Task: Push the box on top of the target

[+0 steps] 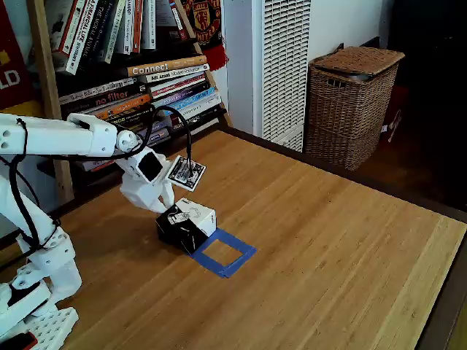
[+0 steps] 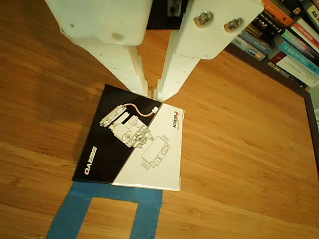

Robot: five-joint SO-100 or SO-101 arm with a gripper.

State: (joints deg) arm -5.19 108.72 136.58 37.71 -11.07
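Right now your gripper [image 2: 151,92] has its two white fingers [image 2: 127,67] pressed nearly together, with just a thin crack between them, and they pinch nothing. In the other view their tips rest against the back edge of the box [image 2: 134,144]. The front edge of the box just touches the near bar of the target [image 2: 82,209].

To do this push well, keep the tips low and in the middle of that back edge. Push slow and straight toward the blue square. If the tips slide to one corner, I think the box will spin, so watch that its sides stay lined up with the tape.

The other view shows you the contact and the black and white print on the box's top. It cuts off most of the target, though.

Farther off, the fixed view gives you the whole blue square [image 1: 223,253] on the table [image 1: 343,255], with the box [image 1: 187,224] at its corner and the gripper [image 1: 166,204] behind it. So use it to see how far you must go.
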